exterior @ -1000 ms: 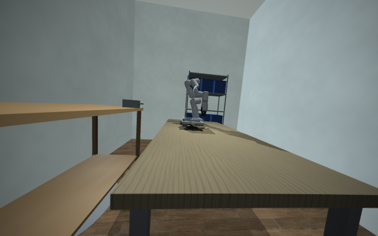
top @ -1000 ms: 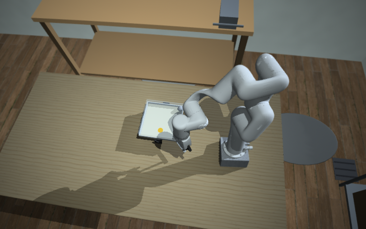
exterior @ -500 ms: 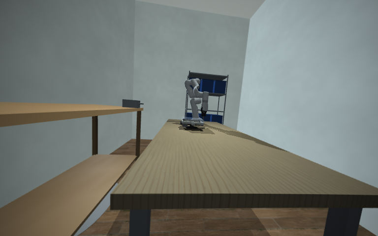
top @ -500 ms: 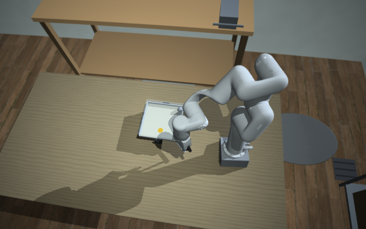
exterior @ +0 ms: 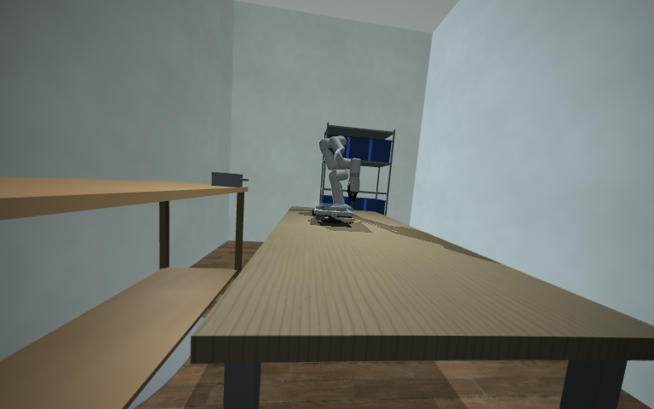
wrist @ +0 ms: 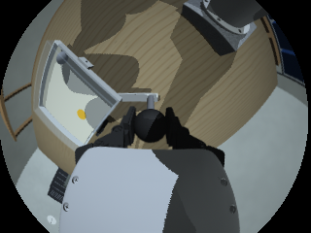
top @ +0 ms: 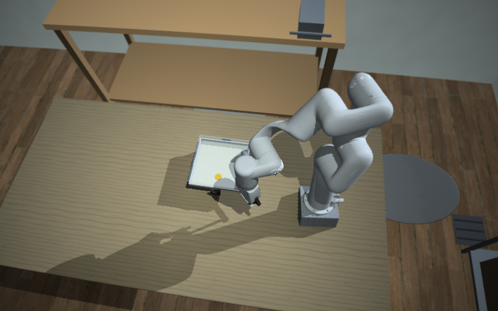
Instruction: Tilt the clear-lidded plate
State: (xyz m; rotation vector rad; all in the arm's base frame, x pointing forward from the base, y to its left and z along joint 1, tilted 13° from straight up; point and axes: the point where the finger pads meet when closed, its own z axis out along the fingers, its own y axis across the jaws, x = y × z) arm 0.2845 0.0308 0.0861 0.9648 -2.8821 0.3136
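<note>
1 gripper [wrist: 151, 131] pinches 1 black knob [wrist: 151, 124] beside 1 plate [top: 205, 146] with 1 spot [top: 218, 176]

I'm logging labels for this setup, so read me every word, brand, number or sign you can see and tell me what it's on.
There is no readable text in any view.
Plate: the only printed mark is a plain orange spot, with no letters or digits.
Gripper, shut on a dark round knob: no brand visible.
Arm base: no label visible.
Blue bins on the shelf rack: too small to tell.
</note>
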